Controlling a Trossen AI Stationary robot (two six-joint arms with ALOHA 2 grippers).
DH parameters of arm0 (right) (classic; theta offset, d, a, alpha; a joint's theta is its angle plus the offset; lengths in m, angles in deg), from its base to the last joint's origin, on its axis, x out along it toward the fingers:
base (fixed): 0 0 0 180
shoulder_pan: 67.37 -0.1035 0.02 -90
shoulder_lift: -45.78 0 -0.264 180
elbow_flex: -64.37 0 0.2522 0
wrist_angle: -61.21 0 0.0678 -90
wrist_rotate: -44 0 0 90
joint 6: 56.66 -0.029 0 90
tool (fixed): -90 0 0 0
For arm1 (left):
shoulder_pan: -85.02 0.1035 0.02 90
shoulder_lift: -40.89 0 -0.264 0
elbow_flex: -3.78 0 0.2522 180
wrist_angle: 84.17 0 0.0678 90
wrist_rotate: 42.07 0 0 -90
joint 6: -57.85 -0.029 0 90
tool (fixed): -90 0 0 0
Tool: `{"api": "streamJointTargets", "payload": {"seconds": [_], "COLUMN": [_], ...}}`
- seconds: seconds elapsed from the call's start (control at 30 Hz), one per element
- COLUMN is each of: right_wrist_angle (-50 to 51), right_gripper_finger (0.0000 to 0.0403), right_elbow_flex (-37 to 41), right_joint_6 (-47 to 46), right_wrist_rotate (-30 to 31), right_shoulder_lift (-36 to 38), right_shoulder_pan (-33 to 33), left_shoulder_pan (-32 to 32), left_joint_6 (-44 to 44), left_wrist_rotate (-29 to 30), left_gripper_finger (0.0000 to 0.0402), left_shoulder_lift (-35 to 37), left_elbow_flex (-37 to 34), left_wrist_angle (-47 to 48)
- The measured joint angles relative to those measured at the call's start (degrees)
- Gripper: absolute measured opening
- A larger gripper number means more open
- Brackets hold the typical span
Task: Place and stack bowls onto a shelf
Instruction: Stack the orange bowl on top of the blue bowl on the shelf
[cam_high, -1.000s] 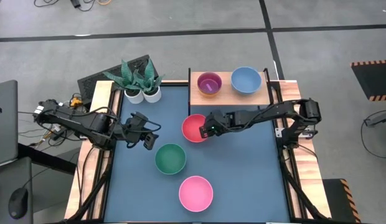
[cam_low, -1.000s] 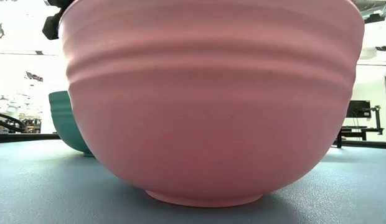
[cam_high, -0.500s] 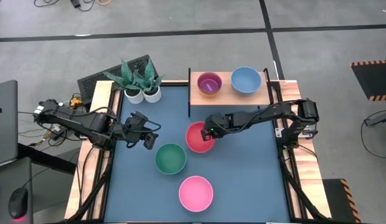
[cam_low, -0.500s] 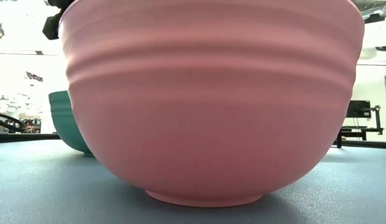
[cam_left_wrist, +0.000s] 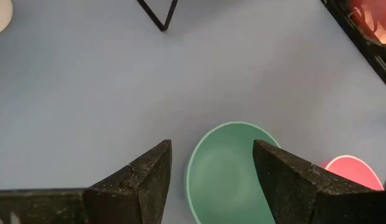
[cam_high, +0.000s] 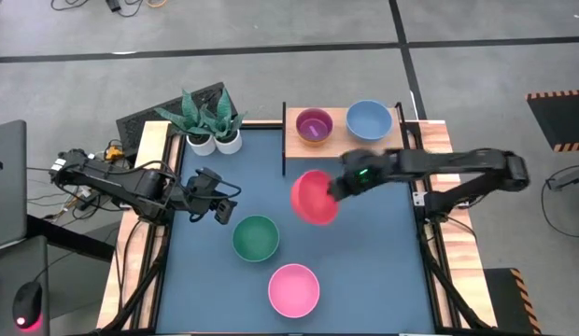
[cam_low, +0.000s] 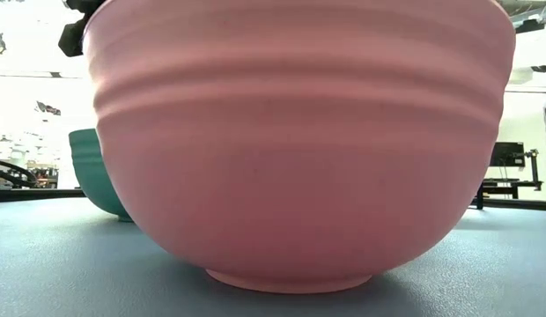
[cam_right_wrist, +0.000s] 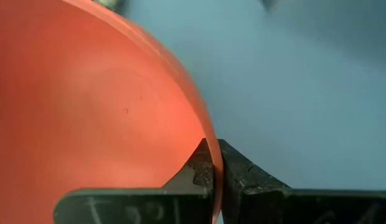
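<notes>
My right gripper (cam_high: pixel 334 193) is shut on a red-pink bowl (cam_high: pixel 313 197) held over the middle of the table. The shelf (cam_high: pixel 344 140) at the far side carries a purple bowl (cam_high: pixel 314 124) and a light blue bowl (cam_high: pixel 369 119). A green bowl (cam_high: pixel 256 237) and a pink bowl (cam_high: pixel 294 289) rest on their bases on the table; the pink bowl (cam_low: pixel 299 141) fills the low view. My left gripper (cam_high: pixel 218 207) hangs open left of the green bowl (cam_left_wrist: pixel 233 171), touching nothing. My right gripper pinches the red-pink bowl's rim (cam_right_wrist: pixel 213 163) between its two fingers, one finger inside the bowl and one outside. The fingers come from the table's right side. The bowl looks lifted clear of the table and tilted, its opening partly turned sideways.
Two white pots with green plants (cam_high: pixel 213 131) stand at the far left corner. Wooden rails (cam_high: pixel 154 224) run along the table's left and right sides. The shelf's black legs (cam_left_wrist: pixel 159 15) stand at the far middle. Bare blue table lies at the near right.
My right gripper has shut on the red-pink bowl's rim, dragged it a little toward the near edge, then carried it up and toward the right. The bowl has tipped from flat to tilted. My left arm has kept still.
</notes>
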Motion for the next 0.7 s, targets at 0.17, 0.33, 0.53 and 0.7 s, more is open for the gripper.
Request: {"api": "streamJointTargets", "payload": {"seconds": [0.17,0.33,0.53,0.7], "right_wrist_angle": [4.75,17.03,28.67,36.78], "right_gripper_finger": [0.0023,0.0023,0.0023,0.0023], "right_elbow_flex": [-5.12,-13.50,-25.28,-32.67], "right_joint_6": [3.91,10.64,20.27,25.35], "right_wrist_rotate": [3.41,7.07,6.47,4.73], "right_shoulder_lift": [9.87,12.18,8.57,2.47], "right_shoulder_pan": [7.50,20.59,36.43,46.32], "left_shoulder_pan": [0.01,0.00,0.01,0.01], "left_joint_6": [0.22,1.12,2.23,2.74], "left_wrist_rotate": [-0.02,-0.07,-0.11,-0.11], "left_gripper_finger": [0.0209,0.0209,0.0209,0.0209], "left_shoulder_lift": [0.02,0.02,0.02,0.02], "left_elbow_flex": [0.00,0.00,0.00,0.00], "left_wrist_angle": [0.04,0.04,0.01,0.02]}}
